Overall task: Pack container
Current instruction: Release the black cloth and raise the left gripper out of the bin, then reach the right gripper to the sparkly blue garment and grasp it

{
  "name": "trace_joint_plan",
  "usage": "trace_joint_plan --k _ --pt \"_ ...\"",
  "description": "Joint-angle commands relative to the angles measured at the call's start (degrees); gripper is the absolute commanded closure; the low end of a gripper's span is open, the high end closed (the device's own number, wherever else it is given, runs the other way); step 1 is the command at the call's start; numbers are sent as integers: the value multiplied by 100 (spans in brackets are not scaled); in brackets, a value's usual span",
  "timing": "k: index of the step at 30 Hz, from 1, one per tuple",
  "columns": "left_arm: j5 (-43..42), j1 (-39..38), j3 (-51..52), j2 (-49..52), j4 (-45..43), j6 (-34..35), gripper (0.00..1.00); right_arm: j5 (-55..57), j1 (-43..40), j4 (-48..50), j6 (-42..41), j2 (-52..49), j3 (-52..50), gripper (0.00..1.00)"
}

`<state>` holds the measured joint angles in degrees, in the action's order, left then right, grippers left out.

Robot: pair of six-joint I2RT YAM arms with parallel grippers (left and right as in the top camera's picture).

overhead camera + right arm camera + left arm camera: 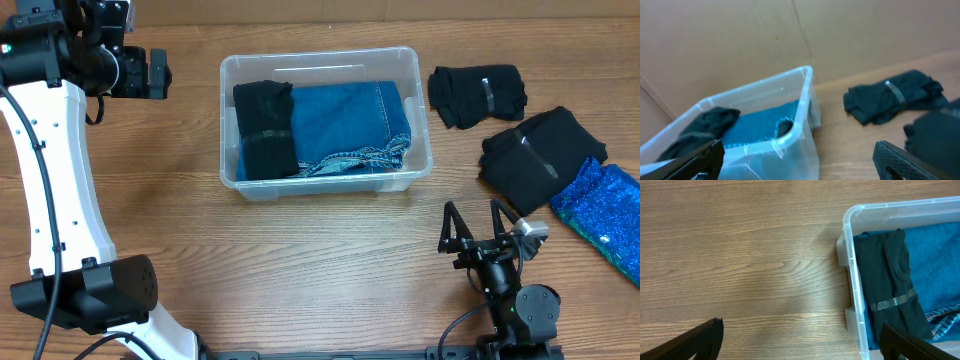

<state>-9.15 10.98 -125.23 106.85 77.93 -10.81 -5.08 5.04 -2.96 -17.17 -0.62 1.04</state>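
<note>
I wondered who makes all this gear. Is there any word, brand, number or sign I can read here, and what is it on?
No readable text in any view.
The container: no print or label visible.
The grey strips on the packed black bundle and the loose black bundle: they look blank, and any marking is too small to tell.

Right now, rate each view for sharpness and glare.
Overhead: sharp and evenly lit, with a thin glare streak on the back wall of the container. Left wrist: the table grain is crisp, no strong glare. Right wrist: the softest view, with the black folded garment blurred.
</note>
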Motion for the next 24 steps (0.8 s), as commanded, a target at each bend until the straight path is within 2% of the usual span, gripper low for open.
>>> trace_joint_plan --k 1,4,8,12,15,17,21,24 --pt "17 -13 -48 68 -22 76 0 -793 42 192 -133 46 -13 0" --pt "17 -13 -48 68 -22 76 0 -1088 39 -337 -304 44 459 0" --pt "17 -13 -48 68 -22 76 0 -632 35 -1460 -188 -282 1770 0" --pt "17 -13 -48 68 -22 76 0 -142 35 -2787 269 -1840 3960 0" --pt "20 -13 -48 68 -22 76 0 369 35 -3995 284 -3211 5504 0" --pt "17 -13 -48 68 -22 76 0 433 37 -4710 704 -4015 6411 0" --pt "17 -13 -48 68 -22 76 0 457 37 -5534 802 -5021 7464 0" --pt "17 -13 -48 68 -22 76 0 516 35 -5729 752 -5268 7571 0"
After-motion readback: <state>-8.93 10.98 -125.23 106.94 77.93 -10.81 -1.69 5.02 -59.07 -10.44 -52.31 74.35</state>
